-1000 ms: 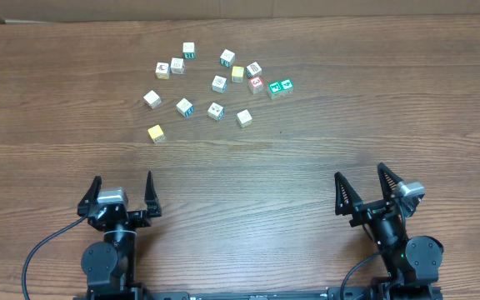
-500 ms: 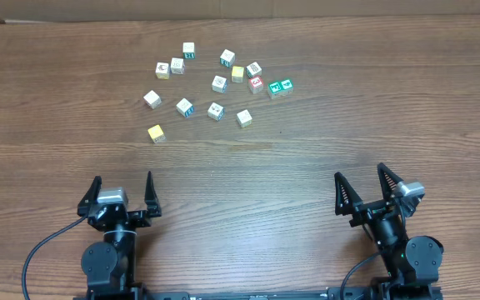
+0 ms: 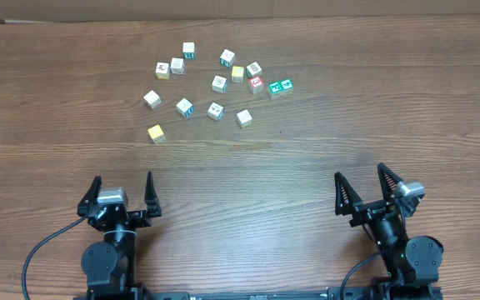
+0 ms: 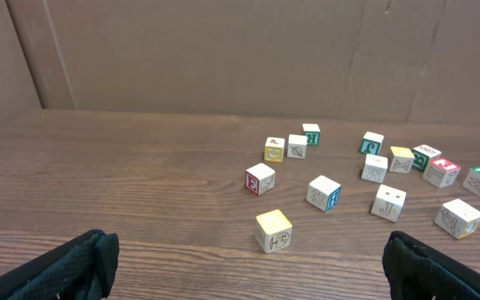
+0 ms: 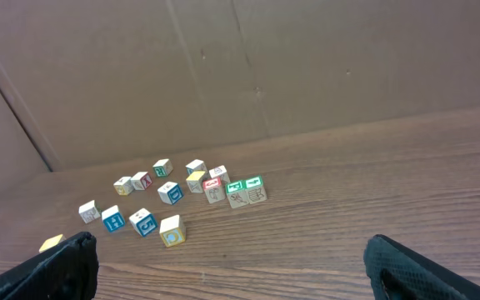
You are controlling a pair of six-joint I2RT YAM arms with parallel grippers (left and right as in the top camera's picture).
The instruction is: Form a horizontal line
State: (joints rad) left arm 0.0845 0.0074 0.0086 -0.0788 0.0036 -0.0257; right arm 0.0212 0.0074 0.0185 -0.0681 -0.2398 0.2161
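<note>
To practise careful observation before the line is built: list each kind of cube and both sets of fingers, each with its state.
Left fingers, open, empty.
Right fingers, open, empty.
Whitish cubes, scattered, not in a row.
Yellow cubes, two, far apart, one alone nearest the arms.
Green cubes, two, touching side by side.
Red cube, next to the green pair.
Line, not yet formed.
</note>
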